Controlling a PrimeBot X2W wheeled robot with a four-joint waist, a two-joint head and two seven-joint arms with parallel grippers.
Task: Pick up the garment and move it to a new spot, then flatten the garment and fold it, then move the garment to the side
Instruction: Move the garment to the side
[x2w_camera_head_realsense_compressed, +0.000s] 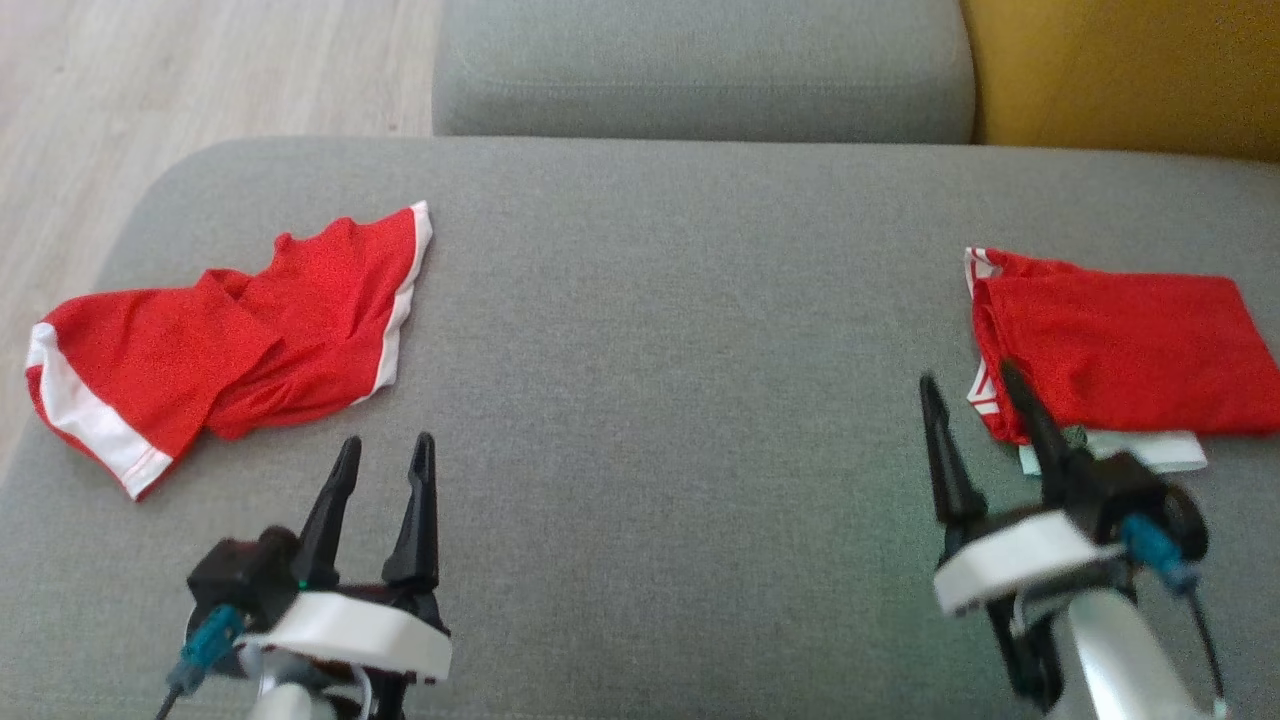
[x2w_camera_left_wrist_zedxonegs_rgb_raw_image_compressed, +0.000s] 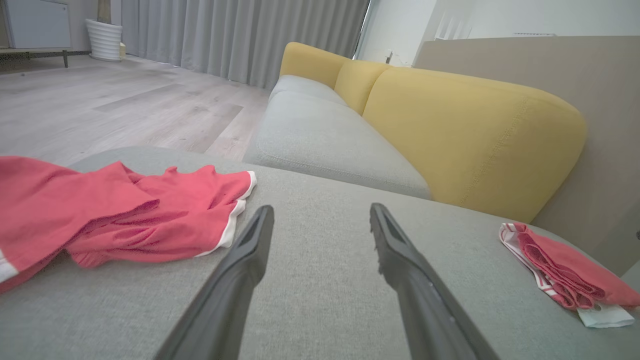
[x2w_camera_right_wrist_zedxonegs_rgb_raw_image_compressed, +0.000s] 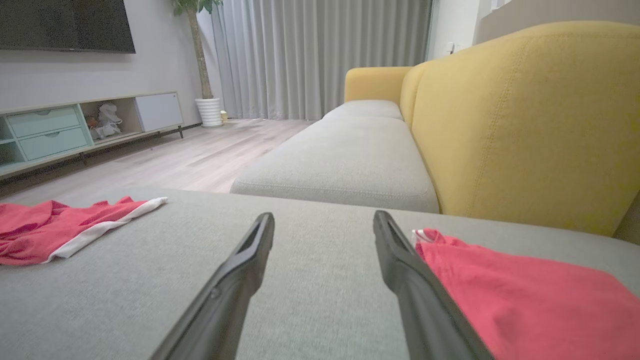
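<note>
Left gripper (x2w_camera_head_realsense_compressed: 388, 440): fingers spread wide, holding nothing, just short of the crumpled garment.
Right gripper (x2w_camera_head_realsense_compressed: 968, 373): fingers wide apart and empty; one finger overlaps the folded garment's near corner, contact unclear.
Crumpled garment (x2w_camera_head_realsense_compressed: 230, 340): red with white trim, bunched at the grey cushion's (x2w_camera_head_realsense_compressed: 650, 350) left end.
Folded garment (x2w_camera_head_realsense_compressed: 1120, 350): at the right end, cut off by the frame edge.
Pale cloth (x2w_camera_head_realsense_compressed: 1150, 455): mostly hidden beneath it.

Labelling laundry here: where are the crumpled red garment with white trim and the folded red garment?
Crumpled red garment with white trim (x2w_camera_head_realsense_compressed: 200, 350): head view, red middle.
Folded red garment (x2w_camera_head_realsense_compressed: 1130, 350): head view, top layer's middle.
</note>
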